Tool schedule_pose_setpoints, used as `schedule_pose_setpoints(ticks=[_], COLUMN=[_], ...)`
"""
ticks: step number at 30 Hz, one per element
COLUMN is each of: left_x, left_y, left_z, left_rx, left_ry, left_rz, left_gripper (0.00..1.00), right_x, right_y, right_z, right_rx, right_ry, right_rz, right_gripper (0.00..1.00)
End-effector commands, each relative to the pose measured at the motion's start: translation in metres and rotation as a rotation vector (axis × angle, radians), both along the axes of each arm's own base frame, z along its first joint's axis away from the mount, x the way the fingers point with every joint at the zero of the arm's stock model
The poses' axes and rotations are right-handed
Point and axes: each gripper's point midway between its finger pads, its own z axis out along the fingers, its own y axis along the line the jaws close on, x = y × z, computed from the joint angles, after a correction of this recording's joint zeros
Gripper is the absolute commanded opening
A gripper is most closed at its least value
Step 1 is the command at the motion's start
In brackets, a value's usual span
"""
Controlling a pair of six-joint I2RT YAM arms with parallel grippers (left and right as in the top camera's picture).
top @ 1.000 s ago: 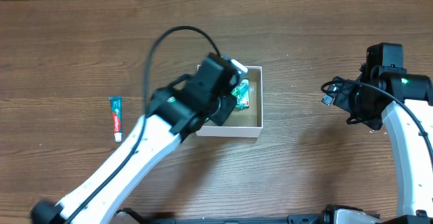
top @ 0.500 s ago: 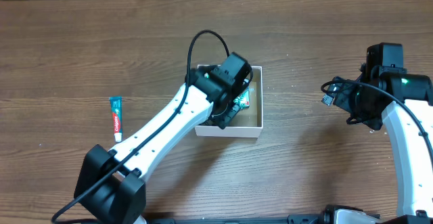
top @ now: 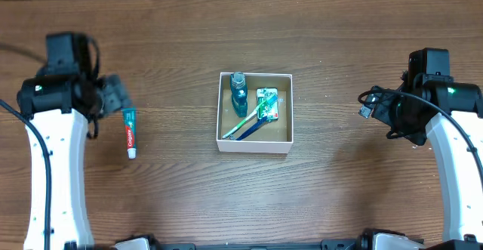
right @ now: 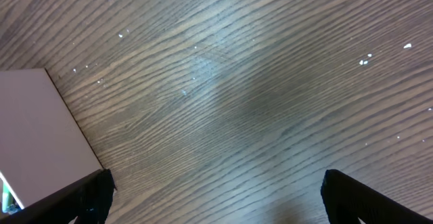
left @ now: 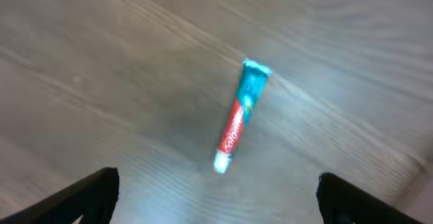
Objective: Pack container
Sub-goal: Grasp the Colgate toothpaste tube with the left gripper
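Note:
The container (top: 284,140), a square white-walled box with a brown floor, sits mid-table. Inside it lie a teal bottle (top: 238,89), a green packet (top: 267,103) and toothbrushes (top: 247,125). A toothpaste tube (top: 130,131) lies on the wood to the left of the box. My left gripper (top: 115,94) hovers just up-left of the tube, open and empty. In the left wrist view the toothpaste tube (left: 238,115) lies ahead of the spread fingers (left: 95,195). My right gripper (top: 371,106) hangs open over bare wood to the right of the box, whose white wall (right: 34,136) shows at the left edge.
Around the box there is wooden tabletop (top: 355,182). Black cables loop off the right arm (top: 441,129) near its wrist. The left arm (top: 53,152) runs down the left edge.
My left arm has pulled out of the container and swung far left to the toothpaste tube, its jaws opening on the way. The right arm has not moved.

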Motion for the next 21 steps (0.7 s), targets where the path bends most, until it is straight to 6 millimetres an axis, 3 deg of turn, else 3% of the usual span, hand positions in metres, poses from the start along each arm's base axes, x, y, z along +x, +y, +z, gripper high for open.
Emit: schedule_pose_setpoints(ticks=[1,3,8,13,14,18,19,21], left_x=[-0.016,-0.022,-0.021,-0.011,-0.009,-0.008,-0.008,-0.008], left_y=[-0.002,-0.01,-0.02,-0.017,-0.016,-0.016,-0.016,-0.016], left_z=[-0.084,-0.136,-0.205,-0.215,-0.215,-0.215,-0.215,-0.215], left_rx=[-0.135,-0.19,-0.285,-0.275,-0.273,-0.272,-0.272,-0.271], left_ry=[0.144,0.258,0.398,0.372,0.365,0.361,0.362,0.362], left_rz=[-0.022,-0.058,-0.082,-0.088,-0.089,-0.089,-0.089,-0.089], left_gripper=[0.97,0.99,0.98,0.95,0.9,0.49,0.31,0.2], right_x=[0.001,0.001,0.001,0.001,0.001,0.001,0.001,0.001], right_y=[0.0,0.0,0.0,0.0,0.0,0.0,0.0,0.0], right_z=[0.004,0.004,0.004,0.004,0.004,0.004,0.004,0.004], right_rx=[0.002,0.002,0.002,0.003,0.002,0.003,0.003,0.003], right_ry=[-0.019,-0.019,-0.018,-0.017,-0.017,-0.017,-0.017,-0.017], right_rz=[0.002,0.002,0.002,0.002,0.002,0.002,0.002,0.002], right_gripper=[1.0,1.0,1.0,1.0,1.0,1.0,1.0,1.0])
